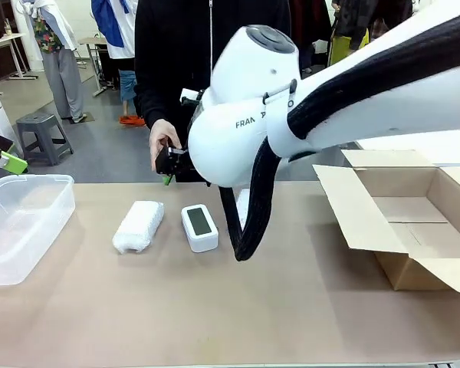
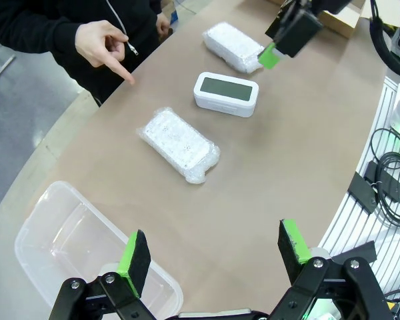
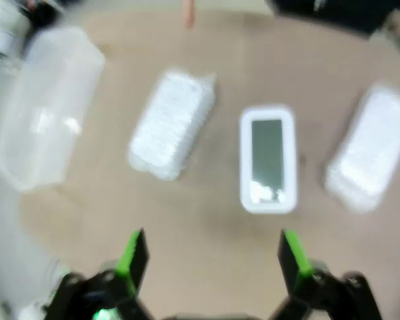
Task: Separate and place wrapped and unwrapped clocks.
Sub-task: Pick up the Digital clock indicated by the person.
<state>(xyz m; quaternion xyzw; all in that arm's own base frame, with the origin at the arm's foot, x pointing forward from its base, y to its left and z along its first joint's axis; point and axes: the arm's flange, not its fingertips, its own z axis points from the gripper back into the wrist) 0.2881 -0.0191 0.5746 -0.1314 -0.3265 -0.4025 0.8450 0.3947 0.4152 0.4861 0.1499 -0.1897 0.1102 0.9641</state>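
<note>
The right pincer (image 3: 213,257), jaws standing wide and gripping nothing, is hovering over a bare white rounded-rectangle digital clock with a dark screen (image 3: 268,160). It is probably best lowered squarely across the clock's narrow width. A white bubble-wrap bundle (image 3: 172,123) is lying just left and a second white bubble-wrap bundle (image 3: 370,157) just right. The left pincer (image 2: 213,257), also wide and empty, is hanging above a clear plastic tub (image 2: 37,220) at far left. An open cardboard box (image 1: 353,207) is sitting at right. A person's hand (image 2: 103,43) is pointing from the far side.

Grey floor (image 1: 100,146) with a small grey stool (image 1: 40,123)
</note>
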